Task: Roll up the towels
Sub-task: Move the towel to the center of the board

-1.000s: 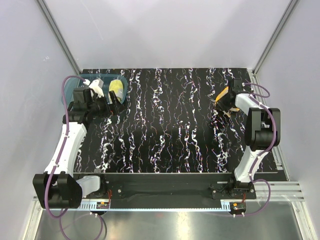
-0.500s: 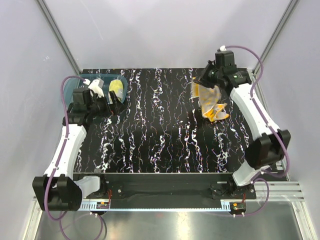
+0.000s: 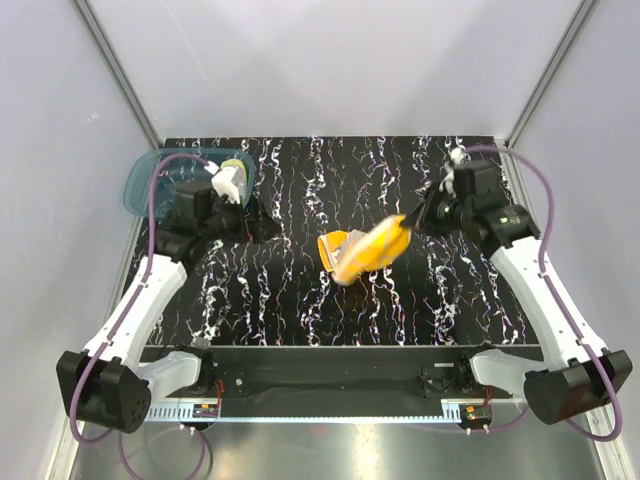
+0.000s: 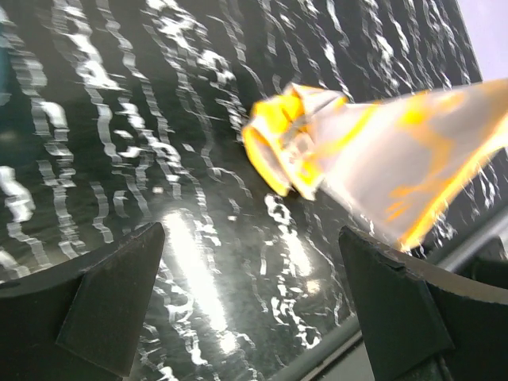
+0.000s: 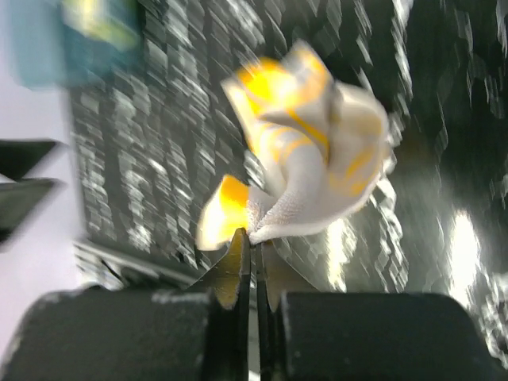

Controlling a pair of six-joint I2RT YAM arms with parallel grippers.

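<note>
**A:** Right pincer (image 5: 248,238) is clamped tight on a corner of the orange towel (image 3: 365,252), which is slung out over the middle of the table (image 3: 300,300)!

**B:** And the left pincer (image 4: 250,238) is spread wide, gripping nothing, beside the teal basin (image 3: 150,180). The pale yellow towel (image 3: 233,166) peeks out there.

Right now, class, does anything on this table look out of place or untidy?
Yes: the orange towel is crumpled and twisted, pinched by one edge in the shut right gripper over the middle of the table, not spread flat.
</note>
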